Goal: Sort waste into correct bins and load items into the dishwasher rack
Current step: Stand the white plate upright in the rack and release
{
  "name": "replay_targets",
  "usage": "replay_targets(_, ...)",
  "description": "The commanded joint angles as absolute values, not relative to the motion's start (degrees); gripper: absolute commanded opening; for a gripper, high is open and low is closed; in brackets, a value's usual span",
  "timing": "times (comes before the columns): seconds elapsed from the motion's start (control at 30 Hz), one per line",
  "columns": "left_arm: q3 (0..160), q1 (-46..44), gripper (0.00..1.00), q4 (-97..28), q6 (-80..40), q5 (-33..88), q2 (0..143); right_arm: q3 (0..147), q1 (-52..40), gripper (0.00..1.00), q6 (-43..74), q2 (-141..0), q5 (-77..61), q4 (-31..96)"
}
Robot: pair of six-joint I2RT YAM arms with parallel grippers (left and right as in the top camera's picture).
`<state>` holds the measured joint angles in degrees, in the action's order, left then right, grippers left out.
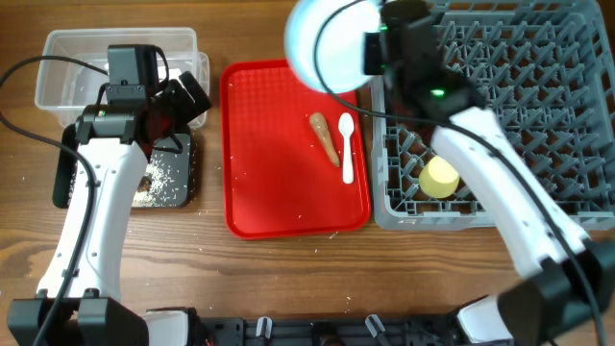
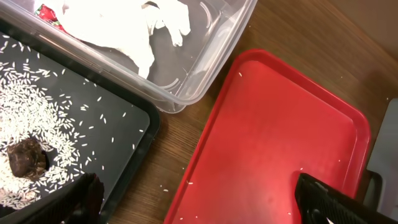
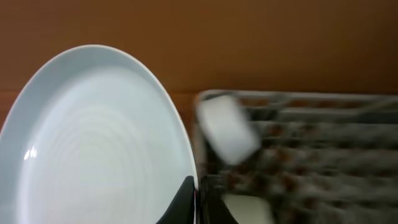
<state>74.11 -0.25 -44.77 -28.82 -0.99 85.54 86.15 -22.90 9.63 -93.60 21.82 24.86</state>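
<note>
1. Clear plastic tub (image 1: 72, 50): far left of the wooden worktop (image 1: 288, 284). It holds crumpled white paper (image 2: 118, 25) with a red mark at one end.
2. Black tray (image 1: 187, 163): just in front of the tub and touching it in the left wrist view. It holds a spread of white rice grains (image 2: 28, 112) and a small brown food lump (image 2: 26, 158) lying among them. A few stray grains lie on the worktop alongside.
3. Left gripper (image 2: 199, 202): above the near edge of the tub and the tray's far end. Its jaws are wide apart and hold nothing.
4. Red serving tray (image 1: 274, 173): centre, flat on the worktop. It carries an orange-brown carrot-like stick (image 1: 325, 137) and a white plastic spoon (image 1: 348, 147), side by side and just apart.
5. Pale blue plate (image 1: 322, 43): off the worktop, above the red tray's far right corner and the rack's left edge.
6. Right gripper (image 3: 196, 199): clamped on the plate's rim, one finger on each face.
7. Grey dishwasher rack (image 1: 538, 86): right side. A small yellow cup (image 1: 440, 178) sits in its near left part. The right wrist view shows a white shape (image 3: 227, 130) there, too blurred to name.
</note>
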Motion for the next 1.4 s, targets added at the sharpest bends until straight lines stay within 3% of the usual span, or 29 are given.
replay_targets(0.0,74.91,-0.05,1.0,-44.66,-29.17,-0.95,85.08,87.11,-20.56,0.04,-3.2,-87.13,33.34,25.3)
replay_targets(0.2,74.89,-0.05,1.0,-44.66,-29.17,-0.95,85.08,86.87,-15.55,0.04,-28.73,-86.5,35.09,24.71)
replay_targets(0.37,74.89,-0.03,1.0,-44.66,-29.17,-0.95,85.08,86.87,-10.61,0.05,-39.13,-88.92,38.19,24.73)
replay_targets(0.67,74.91,-0.03,1.0,-44.66,-29.17,-0.95,85.08,86.87,-7.46,0.04,-41.23,-98.08,40.58,26.68)
replay_targets(1.0,74.91,-0.03,1.0,-44.66,-29.17,-0.95,85.08,86.87,-7.53,0.05,-35.44,-106.1,39.48,26.26)
replay_targets(1.03,74.91,-0.03,1.0,-44.66,-29.17,-0.95,85.08,86.87,-7.53,0.18,-34.54,-106.1,38.98,26.24)
replay_targets(1.07,74.91,-0.05,1.0,-44.66,-29.17,-0.95,85.08,86.89,-7.53,0.55,-32.53,-106.08,39.05,25.98)
replay_targets(1.1,74.89,-0.05,1.0,-44.66,-29.17,-0.95,85.08,86.89,-7.53,0.82,-30.55,-106.06,39.07,25.43)
replay_targets(1.13,74.91,-0.05,1.0,-44.66,-29.17,-0.95,85.08,86.91,-7.53,0.91,-28.75,-106.0,39.07,24.88)
replay_targets(1.17,74.91,-0.05,1.0,-44.66,-29.17,-0.95,85.08,86.91,-7.53,1.0,-27.55,-105.84,39.03,24.69)
replay_targets(1.37,74.91,-0.03,1.0,-44.66,-29.17,-0.95,85.08,87.11,-8.23,1.0,-17.63,-100.73,37.5,25.45)
